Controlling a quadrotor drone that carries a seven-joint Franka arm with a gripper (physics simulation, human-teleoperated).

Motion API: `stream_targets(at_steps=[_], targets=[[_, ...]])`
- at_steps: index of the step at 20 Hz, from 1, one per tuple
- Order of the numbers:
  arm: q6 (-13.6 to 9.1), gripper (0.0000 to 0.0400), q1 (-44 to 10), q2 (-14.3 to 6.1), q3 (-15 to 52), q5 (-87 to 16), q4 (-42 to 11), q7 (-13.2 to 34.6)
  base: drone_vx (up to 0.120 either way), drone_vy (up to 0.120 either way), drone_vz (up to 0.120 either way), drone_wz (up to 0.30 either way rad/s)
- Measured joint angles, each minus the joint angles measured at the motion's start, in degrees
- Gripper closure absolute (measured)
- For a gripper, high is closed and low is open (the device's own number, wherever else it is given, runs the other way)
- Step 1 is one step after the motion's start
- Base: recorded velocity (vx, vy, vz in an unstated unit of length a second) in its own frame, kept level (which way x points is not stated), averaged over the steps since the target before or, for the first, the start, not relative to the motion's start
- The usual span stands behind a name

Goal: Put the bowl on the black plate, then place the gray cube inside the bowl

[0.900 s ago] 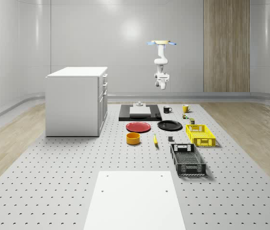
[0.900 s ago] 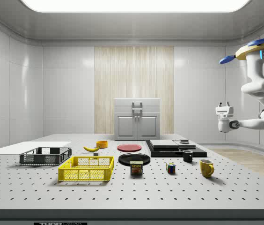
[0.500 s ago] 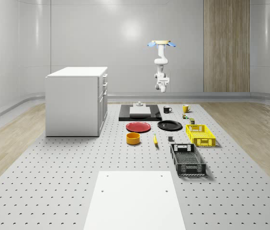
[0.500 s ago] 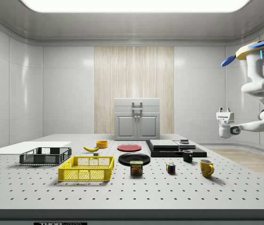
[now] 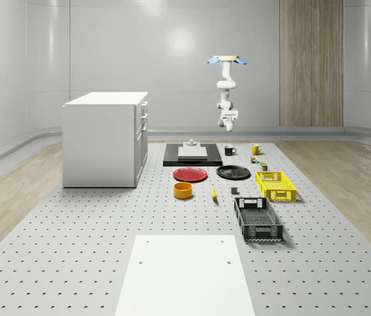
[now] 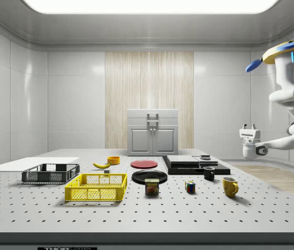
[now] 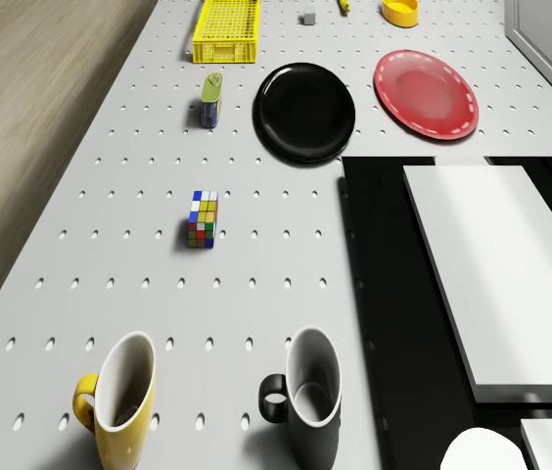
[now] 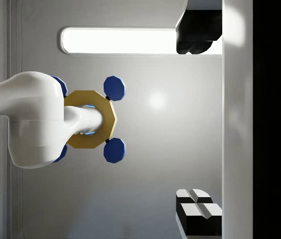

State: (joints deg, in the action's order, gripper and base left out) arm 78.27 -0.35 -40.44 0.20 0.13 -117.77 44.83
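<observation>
Whole-scene view: drone [image 5: 225, 60] hovers high beyond the black plate [image 5: 233, 172], past the table's far edge; the gripper [image 6: 249, 126] points upward with fingers parted and empty, apparently a stowed transit pose. Yellow bowl [image 5: 183, 190] sits near the plate, on the red plate's [image 5: 190, 174] nearer side. Gray cube [image 7: 307, 18] lies near the black plate, beside the yellow crate [image 7: 226, 29]. Neither task step is done.

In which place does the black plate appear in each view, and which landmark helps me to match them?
Whole-scene view: black plate, right of the red plate.
Side view: before the red plate, behind the can.
Drone view: between red plate and can.
Shared landmark: the red plate.
</observation>
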Motion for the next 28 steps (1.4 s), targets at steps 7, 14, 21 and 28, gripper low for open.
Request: stream_targets(at_steps=[7, 14, 21, 28], targets=[[-0.22, 0.0, -0.06, 0.18, 0.04, 0.02, 0.71, -0.03, 0.12, 0.046, 0.0, 0.0], [-0.02, 0.0, -0.11, 0.04, 0.08, 0.01, 0.68, -0.04, 0.12, -0.12, 0.0, 0.0], [0.26, 0.0, -0.16, -0.15, 0.15, -0.05, 0.51, -0.05, 0.12, -0.12, 0.0, 0.0], [0.56, 0.0, -0.23, -0.36, 0.33, -0.28, 0.31, -0.03, 0.12, -0.086, 0.0, 0.0]])
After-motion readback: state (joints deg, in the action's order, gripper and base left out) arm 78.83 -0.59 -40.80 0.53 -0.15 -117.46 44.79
